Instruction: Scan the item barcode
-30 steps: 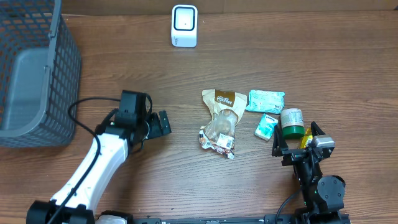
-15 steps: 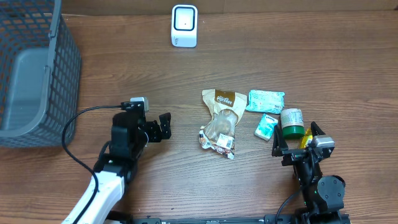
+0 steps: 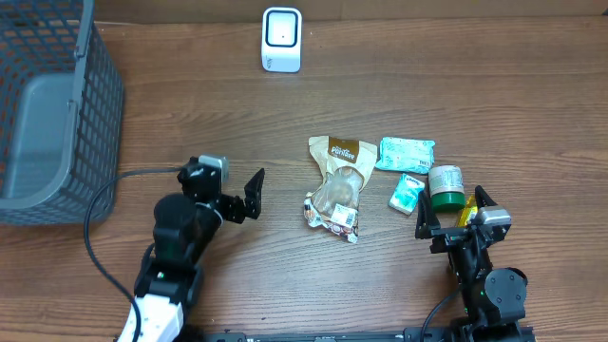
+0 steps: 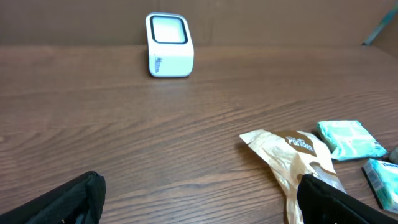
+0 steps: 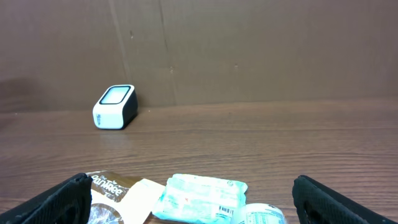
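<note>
Bag (image 3: 337, 185) lies flat on the counter (image 3: 190, 114), just ahead of the left end effector (image 3: 250, 198) and toward its right finger. They aren't touching; a strip of bare wood sits btwn.

Left end effector is spread wide w/ nothing in it.

Scanner (image 3: 282, 40) stands upright well ahead and slightly to its right, nr the far edge, w/ open wood all the way there.

Pack (image 3: 406, 152), box (image 3: 408, 193) & jar (image 3: 446, 187) crowd together past the bag. The jar is just ahead of the right end effector (image 3: 453, 214), also wide and empty.

Basket (image 3: 95, 104) sits at the left edge, to the left of the left end effector.
</note>
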Controlling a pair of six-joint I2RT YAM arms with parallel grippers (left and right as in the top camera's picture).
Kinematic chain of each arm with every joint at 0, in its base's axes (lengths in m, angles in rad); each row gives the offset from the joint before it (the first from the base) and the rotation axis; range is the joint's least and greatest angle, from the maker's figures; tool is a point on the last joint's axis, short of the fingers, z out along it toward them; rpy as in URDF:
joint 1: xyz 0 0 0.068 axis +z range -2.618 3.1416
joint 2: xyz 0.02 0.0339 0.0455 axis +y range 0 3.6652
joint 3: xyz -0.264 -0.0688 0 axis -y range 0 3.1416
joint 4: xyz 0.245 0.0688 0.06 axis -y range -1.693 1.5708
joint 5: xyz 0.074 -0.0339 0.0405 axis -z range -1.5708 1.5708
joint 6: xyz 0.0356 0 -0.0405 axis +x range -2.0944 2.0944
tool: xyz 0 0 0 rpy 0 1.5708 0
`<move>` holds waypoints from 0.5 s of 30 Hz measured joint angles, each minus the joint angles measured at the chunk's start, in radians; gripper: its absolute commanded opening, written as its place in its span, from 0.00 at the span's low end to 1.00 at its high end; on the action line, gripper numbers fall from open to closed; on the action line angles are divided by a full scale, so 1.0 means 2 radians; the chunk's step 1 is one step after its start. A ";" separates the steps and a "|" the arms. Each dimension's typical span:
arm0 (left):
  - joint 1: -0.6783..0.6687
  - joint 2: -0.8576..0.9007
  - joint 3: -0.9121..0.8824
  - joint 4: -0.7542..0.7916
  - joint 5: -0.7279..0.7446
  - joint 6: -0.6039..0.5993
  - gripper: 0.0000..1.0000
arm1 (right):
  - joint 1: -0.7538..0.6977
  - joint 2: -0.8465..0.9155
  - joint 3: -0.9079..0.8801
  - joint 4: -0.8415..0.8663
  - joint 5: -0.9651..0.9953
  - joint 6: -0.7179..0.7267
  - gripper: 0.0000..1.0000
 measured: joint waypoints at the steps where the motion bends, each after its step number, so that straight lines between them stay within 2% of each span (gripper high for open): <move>1: 0.000 -0.013 -0.007 0.000 0.000 0.002 1.00 | 0.000 0.000 0.000 0.000 0.000 0.000 1.00; 6: 0.000 -0.078 -0.043 0.000 0.000 0.008 0.99 | 0.000 0.000 0.000 0.000 0.000 0.000 1.00; 15: 0.000 -0.137 -0.079 -0.002 -0.012 0.013 1.00 | 0.000 0.000 0.000 0.000 0.000 0.000 1.00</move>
